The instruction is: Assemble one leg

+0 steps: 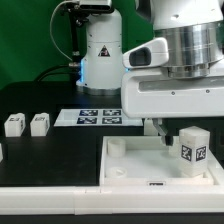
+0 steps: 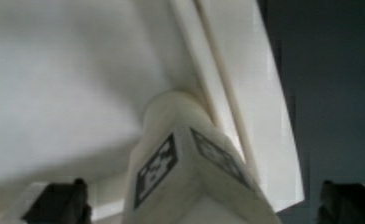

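Note:
One leg (image 1: 191,150), a small white block with black-and-white tags on two faces, stands upright at the corner of the large white tray-like piece (image 1: 128,162) on the exterior view's right. My gripper (image 1: 174,134) hangs right above this leg. In the wrist view the leg (image 2: 188,165) sits between my two dark fingertips (image 2: 62,203), which stand wide apart with gaps on both sides. The gripper (image 2: 205,206) is open and holds nothing. The tray's raised rim (image 2: 223,60) runs away from the leg.
Two more legs (image 1: 14,124) (image 1: 40,123) stand on the black table at the exterior view's left, and a third shows at the left edge (image 1: 2,151). The marker board (image 1: 98,117) lies behind the tray. The robot base (image 1: 98,50) stands at the back.

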Available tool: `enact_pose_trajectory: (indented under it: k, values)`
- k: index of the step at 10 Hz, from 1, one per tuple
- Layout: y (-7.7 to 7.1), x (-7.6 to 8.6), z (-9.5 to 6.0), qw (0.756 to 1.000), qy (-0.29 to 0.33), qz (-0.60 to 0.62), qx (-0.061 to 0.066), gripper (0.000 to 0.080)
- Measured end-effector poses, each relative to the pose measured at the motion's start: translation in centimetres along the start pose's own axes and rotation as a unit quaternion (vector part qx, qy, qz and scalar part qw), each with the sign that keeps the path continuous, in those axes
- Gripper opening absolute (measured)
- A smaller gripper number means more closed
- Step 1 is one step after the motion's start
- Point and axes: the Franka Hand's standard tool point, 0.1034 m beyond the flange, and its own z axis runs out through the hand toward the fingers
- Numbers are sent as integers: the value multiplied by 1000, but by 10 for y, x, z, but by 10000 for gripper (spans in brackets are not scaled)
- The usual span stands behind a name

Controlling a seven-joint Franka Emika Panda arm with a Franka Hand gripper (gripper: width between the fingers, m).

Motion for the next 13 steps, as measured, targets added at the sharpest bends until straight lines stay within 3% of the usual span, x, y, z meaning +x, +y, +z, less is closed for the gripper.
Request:
enact_pose_trajectory:
  k: [3,5,7,8,9,10,11,13]
  values:
    - [-5,0,0,983,-2,-182,-28,649]
    - [-4,1,1,966,-3,-257,-30,649]
    - [-4,1,1,967,-3,-252,-30,649]
    - [-4,1,1,967,-3,-252,-30,559]
    - [-4,1,1,967,-3,-252,-30,373]
    - [-4,1,1,969,-3,-246,-30,373]
    - [-5,0,1,975,-1,-222,-30,292]
    - [-5,-1,1,996,3,-83,-32,293]
